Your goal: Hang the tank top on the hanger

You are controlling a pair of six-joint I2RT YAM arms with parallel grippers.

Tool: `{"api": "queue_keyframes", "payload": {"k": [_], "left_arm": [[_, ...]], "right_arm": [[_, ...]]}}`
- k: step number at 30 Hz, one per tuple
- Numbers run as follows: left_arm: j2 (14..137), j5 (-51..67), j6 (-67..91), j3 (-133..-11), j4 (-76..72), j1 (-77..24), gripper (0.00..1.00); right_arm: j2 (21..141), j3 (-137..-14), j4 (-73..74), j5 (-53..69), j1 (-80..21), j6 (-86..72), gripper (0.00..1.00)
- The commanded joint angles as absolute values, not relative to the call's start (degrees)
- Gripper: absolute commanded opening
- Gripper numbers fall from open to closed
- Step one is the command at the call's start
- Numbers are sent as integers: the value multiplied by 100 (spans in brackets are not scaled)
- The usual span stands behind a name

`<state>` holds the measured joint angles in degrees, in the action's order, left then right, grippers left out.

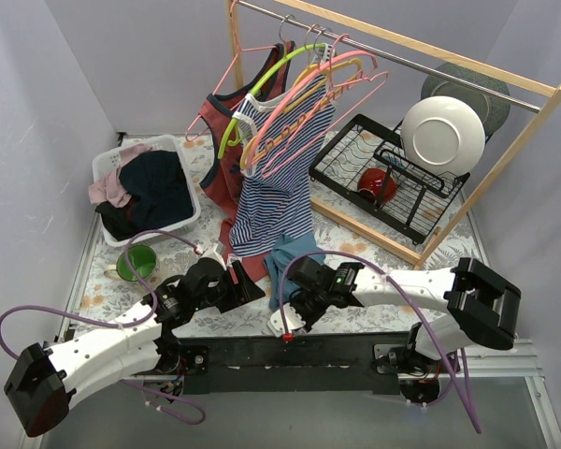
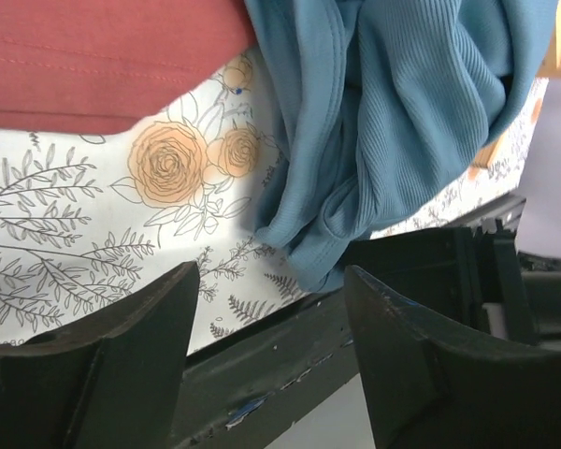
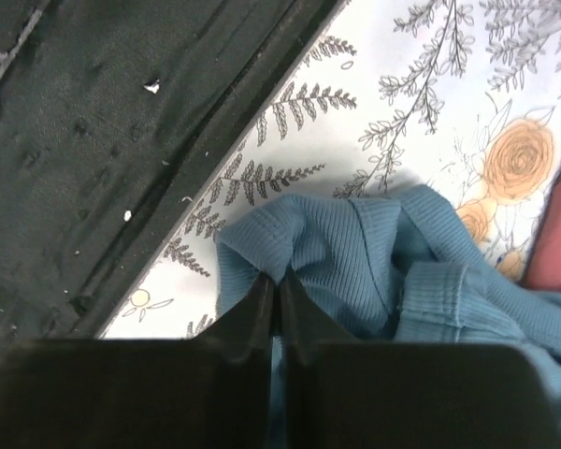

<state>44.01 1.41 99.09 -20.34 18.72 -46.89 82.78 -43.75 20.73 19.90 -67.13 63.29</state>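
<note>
The teal-blue tank top [image 1: 287, 254] lies crumpled on the floral tablecloth near the front edge, below the hanging striped top. My right gripper [image 1: 297, 281] is shut on a fold at its edge, and the ribbed cloth bunches over the tips in the right wrist view [image 3: 276, 281]. My left gripper [image 1: 250, 283] is open and empty just left of the tank top [image 2: 393, 112], with its jaws wide apart [image 2: 269, 276] and touching nothing. Several light-pink hangers [image 1: 329, 101] hang on the rail above.
A navy-and-white striped top [image 1: 276, 182] and a brick-red top [image 1: 225, 179] hang on the wooden rack [image 1: 505, 154], beside a lime-green hanger [image 1: 262, 82] and a yellow hanger [image 1: 329, 73]. There is a laundry basket [image 1: 189, 159] and a green cup [image 1: 136, 263] at left, and a dish rack [image 1: 355, 136] with a white plate [image 1: 441, 136] at right.
</note>
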Motion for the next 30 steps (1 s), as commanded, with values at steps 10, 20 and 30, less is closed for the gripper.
{"api": "queue_keyframes", "payload": {"k": [10,20,30], "left_arm": [[5052,1573,9176,-1661,89,-4711,56],[6442,1723,8640,-2337,-176,-4702,47],[6399,1854,8535,-2575,-325,-4711,40]], "right_arm": [[6101,-4536,3700,2523,-5063,6258,1],[5212,-3868,2778,1688,-3351,5353,1],[5097,-3621,2057,1511,-2558,4412,1]]}}
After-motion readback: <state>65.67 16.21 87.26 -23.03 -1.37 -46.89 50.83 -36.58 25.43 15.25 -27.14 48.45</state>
